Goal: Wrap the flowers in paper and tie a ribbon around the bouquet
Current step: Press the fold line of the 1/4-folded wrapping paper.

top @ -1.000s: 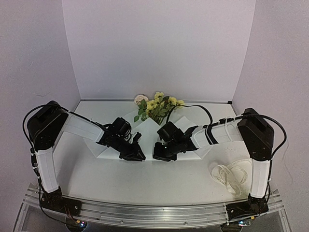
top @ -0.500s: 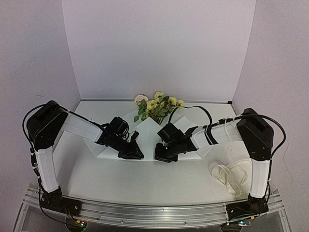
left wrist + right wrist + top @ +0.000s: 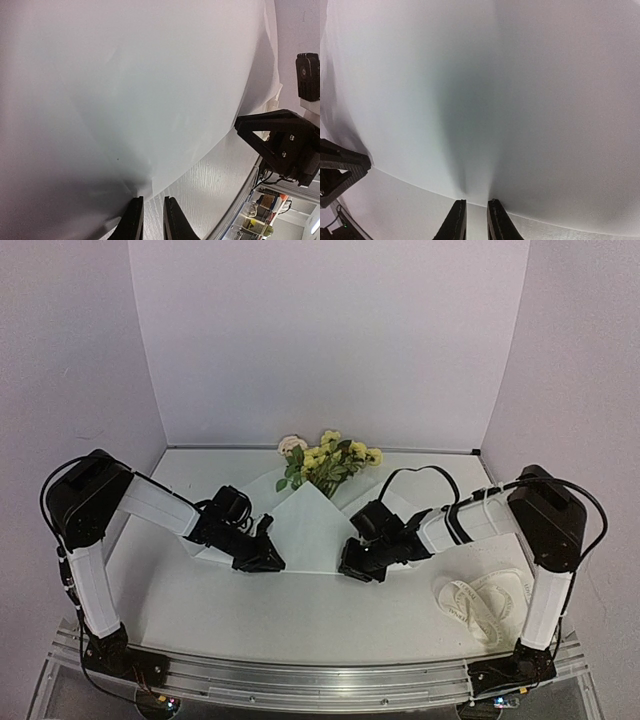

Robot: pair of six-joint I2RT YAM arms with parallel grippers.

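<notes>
Flowers (image 3: pixel 330 462), small yellow blossoms, one pale pink rose, green leaves: at the far end of the large thin white paper sheet (image 3: pixel 310 525), spread on the pale surface (image 3: pixel 300 615).
Left tool (image 3: pixel 152 199): jaws nearly closed, at the sheet's near edge.
Right tool (image 3: pixel 476 201): jaws slightly apart, at the same edge.
Narrow off-white ribbon (image 3: pixel 480 605): loose heap, near right, untouched.
Step, I judge: wrapping.
Next, I must fold one side over the stems without tearing.

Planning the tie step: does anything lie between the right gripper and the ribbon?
Nothing visible: only bare table lies between the right gripper and the ribbon. That gripper is at the paper edge.
</notes>
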